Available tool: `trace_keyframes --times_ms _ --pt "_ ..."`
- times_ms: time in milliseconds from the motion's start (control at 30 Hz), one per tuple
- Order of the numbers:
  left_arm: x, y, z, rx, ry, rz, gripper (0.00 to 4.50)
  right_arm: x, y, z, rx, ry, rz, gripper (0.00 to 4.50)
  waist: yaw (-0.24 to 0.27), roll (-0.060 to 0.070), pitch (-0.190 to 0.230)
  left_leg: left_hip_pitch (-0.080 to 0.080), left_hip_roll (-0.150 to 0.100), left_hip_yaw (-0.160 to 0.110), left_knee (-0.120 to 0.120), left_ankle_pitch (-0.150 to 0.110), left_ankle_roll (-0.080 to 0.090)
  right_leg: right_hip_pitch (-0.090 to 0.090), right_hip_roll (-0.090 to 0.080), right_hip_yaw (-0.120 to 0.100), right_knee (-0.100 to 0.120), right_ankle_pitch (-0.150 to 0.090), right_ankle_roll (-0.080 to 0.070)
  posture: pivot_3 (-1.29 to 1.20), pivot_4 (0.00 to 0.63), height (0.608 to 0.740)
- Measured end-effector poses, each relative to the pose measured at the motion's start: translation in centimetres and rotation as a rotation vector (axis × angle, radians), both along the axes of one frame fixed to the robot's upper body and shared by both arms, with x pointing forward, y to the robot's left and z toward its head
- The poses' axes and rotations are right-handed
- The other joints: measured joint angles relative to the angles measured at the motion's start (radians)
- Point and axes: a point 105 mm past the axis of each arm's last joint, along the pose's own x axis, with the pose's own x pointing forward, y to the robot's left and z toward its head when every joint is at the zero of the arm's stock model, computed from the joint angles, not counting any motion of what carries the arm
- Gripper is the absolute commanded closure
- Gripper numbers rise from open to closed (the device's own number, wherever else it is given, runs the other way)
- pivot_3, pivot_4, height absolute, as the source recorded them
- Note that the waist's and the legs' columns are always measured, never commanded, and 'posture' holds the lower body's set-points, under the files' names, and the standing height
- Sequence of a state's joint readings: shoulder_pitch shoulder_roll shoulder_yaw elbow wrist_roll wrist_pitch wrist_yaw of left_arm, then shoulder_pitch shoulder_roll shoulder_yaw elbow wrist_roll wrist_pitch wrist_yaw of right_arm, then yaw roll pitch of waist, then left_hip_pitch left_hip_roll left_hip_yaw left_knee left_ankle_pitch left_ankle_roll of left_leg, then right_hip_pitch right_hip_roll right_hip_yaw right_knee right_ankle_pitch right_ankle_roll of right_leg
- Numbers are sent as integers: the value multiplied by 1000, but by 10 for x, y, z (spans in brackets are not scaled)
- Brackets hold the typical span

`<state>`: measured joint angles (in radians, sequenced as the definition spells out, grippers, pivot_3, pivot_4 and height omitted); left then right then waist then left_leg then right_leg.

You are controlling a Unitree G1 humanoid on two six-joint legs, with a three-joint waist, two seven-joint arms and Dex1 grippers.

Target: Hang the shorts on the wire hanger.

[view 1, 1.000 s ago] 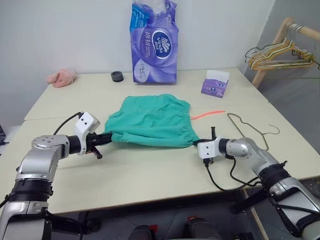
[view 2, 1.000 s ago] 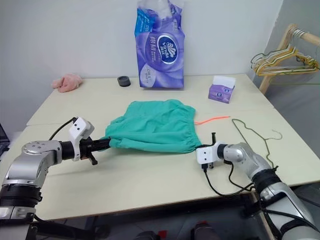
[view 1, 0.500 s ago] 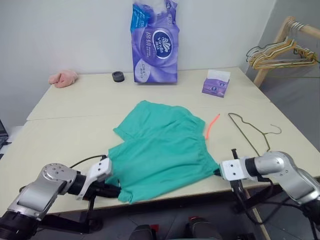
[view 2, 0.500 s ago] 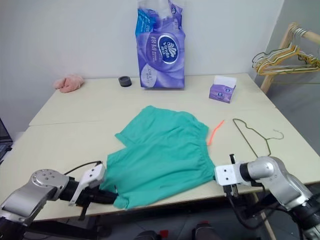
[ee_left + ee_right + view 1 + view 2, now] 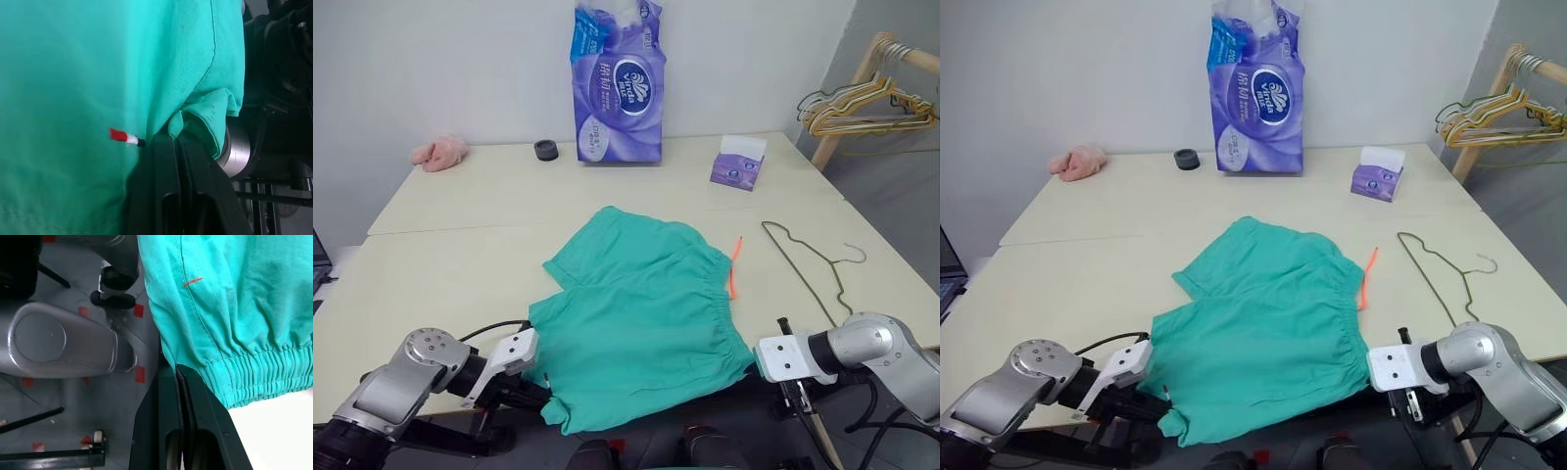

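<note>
1. The teal shorts (image 5: 641, 318) lie spread at the near edge of the cream table (image 5: 460, 255), waistband end toward 3 o'clock and a hem corner draping over the edge at 6 o'clock.
2. Left gripper (image 5: 540, 394) is pinched on a hem corner of the shorts, with fabric bunched over its fingers in the left wrist view.
3. Right gripper (image 5: 180, 377) is clamped on the elastic waistband corner, jaws pressed together.
4. The wire hanger (image 5: 808, 257) lies flat at 3 o'clock of the shorts, well apart from them, with an orange strip (image 5: 734, 266) between.
5. My read: keep both pinches even so the cloth stays taut and doesn't slide off the edge.
6. Around the room: a purple tissue pack (image 5: 617, 83) at 12 o'clock, a small tissue box (image 5: 737, 163), a black ring (image 5: 546, 149), a pink cloth lump (image 5: 438, 152) and a rack of hangers (image 5: 862, 103) at 2 o'clock.
</note>
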<state>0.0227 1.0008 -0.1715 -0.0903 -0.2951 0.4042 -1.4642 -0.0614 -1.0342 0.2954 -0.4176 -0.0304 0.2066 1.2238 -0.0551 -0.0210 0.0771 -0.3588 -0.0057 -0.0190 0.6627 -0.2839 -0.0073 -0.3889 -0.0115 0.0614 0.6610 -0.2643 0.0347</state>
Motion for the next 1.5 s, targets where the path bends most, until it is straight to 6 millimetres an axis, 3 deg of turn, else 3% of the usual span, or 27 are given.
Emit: trace_keyframes --times_ms 133,300,367,467,633,767,833,933,1033,1167,1300,1500 --pt "-5 -7 3 -24 24 -7 2743 -6 -8 1 -55 32 31 3293 1 0 2 0 0 0 0 0 0 0 0 0 0 0 0 -72 51 740" --pt "-7 -20 11 -75 20 -20 1321 -10 -3 9 -20 65 34 1601 0 -1 2 0 0 0 0 0 0 0 -1 0 0 0 0 -79 48 740" --pt "-2 -23 19 -119 9 16 762 -7 -1 21 37 80 -16 899 0 -1 3 0 0 0 0 0 0 0 -2 0 0 0 0 -81 49 740" --pt "13 -22 33 -165 -49 112 757 1 0 46 145 79 -104 12 -1 -2 4 0 1 -2 0 0 0 0 -4 0 0 0 1 -77 51 740" --pt "50 -25 77 -270 -192 231 757 32 -3 93 415 -22 -328 12 1 -8 7 -1 0 -4 1 0 0 1 -3 -1 0 1 1 -71 51 740" --pt "72 -39 102 -335 -307 246 757 61 -22 99 543 -98 -568 12 3 -9 7 -3 -1 -3 1 0 0 0 -3 1 0 1 2 -75 53 740" --pt "89 -50 109 -327 -405 257 757 74 -37 95 582 -141 -735 12 5 -10 7 -3 -1 -4 1 0 0 0 -3 1 -1 1 2 -85 55 740" --pt "109 -83 115 -329 -576 215 757 94 -67 69 581 -169 -1071 12 11 -10 6 -4 -3 -2 2 0 0 0 -3 3 -1 5 -1 -101 56 740" --pt "114 -102 100 -320 -615 195 757 101 -94 44 557 -154 -1317 12 4 -8 7 -4 -3 2 1 0 0 -1 -2 6 -1 6 0 -121 58 740" --pt "121 -123 95 -362 -641 187 757 115 -135 37 502 -247 -1537 12 -12 -7 8 -4 -3 4 1 0 0 -2 -1 8 -1 7 2 -135 59 740" --pt "121 -138 102 -405 -655 148 757 123 -168 31 454 -290 -1658 12 -32 -7 7 -4 -2 4 1 0 0 -1 1 9 -2 6 4 -144 60 740" --pt "107 -144 95 -395 -593 58 757 123 -182 9 411 -183 -1714 12 -59 -6 8 -4 -1 4 1 0 0 -1 2 10 -3 6 4 -142 65 740"
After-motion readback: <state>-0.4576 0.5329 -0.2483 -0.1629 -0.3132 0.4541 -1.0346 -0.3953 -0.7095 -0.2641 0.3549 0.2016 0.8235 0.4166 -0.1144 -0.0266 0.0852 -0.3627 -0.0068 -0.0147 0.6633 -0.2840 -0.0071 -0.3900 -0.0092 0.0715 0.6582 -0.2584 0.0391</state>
